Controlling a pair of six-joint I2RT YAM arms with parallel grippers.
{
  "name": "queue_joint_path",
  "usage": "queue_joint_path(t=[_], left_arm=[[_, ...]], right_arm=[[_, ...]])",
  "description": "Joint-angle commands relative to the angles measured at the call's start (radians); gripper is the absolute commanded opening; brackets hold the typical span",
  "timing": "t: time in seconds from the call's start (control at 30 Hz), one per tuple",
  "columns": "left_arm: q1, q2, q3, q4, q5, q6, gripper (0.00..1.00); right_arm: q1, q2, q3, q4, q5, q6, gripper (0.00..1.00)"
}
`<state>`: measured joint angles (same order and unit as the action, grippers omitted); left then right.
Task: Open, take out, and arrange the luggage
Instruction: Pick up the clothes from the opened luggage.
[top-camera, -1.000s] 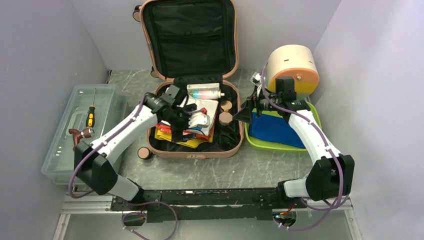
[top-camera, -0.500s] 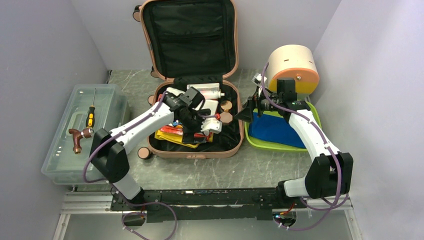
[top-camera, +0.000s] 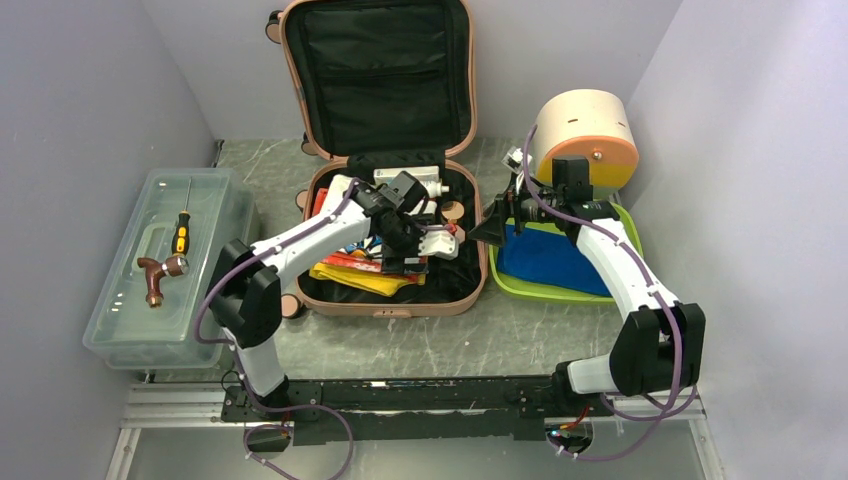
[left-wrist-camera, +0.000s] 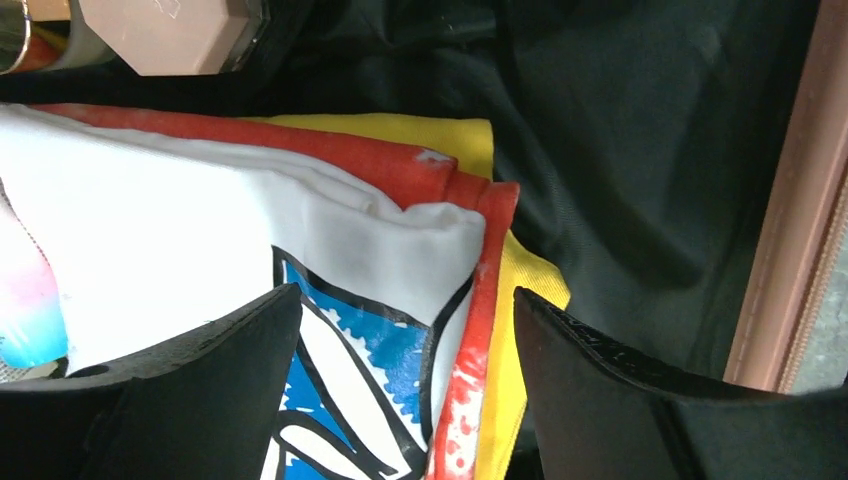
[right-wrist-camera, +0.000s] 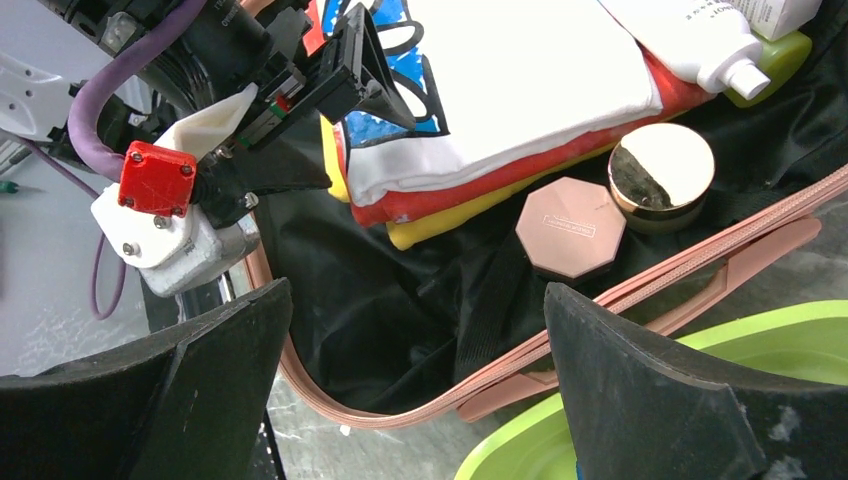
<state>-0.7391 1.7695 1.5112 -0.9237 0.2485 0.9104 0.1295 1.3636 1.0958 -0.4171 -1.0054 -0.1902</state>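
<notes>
Left tool (left-wrist-camera: 405, 300) spread over folded clothes (left-wrist-camera: 180, 220), inside luggage (left-wrist-camera: 790, 200)

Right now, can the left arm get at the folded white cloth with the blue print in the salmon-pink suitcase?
Probably yes: the open left tool hangs right over that folded white blue-printed cloth, its corner between the fingers, and nothing covers that corner.

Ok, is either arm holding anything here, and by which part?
Nothing is held. The left gripper stands open astride a corner of the folded clothes in the luggage; the right gripper is open and empty.
</notes>
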Motion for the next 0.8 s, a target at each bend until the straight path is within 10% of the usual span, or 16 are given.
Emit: queue_joint_path(t=[0.0, 0.37, 0.77], left_arm=[[-0.003, 0.024, 0.055, 0.023, 0.009, -0.016, 0.80], [-0.003, 0.069, 0.101, -0.073, 0.112, -0.014, 0.57], [0.001, 0.039, 0.098, -0.059, 0.064, -0.049, 0.02]], right_arm=[[-0.002, 0.007, -0.002, 0.042, -0.043, 0.001, 1.00], [-0.001, 0.060, -0.018, 0.111, -0.074, 0.119, 1.00], [0.040, 0.210, 0.003, 0.236, -0.106, 0.418, 1.00]])
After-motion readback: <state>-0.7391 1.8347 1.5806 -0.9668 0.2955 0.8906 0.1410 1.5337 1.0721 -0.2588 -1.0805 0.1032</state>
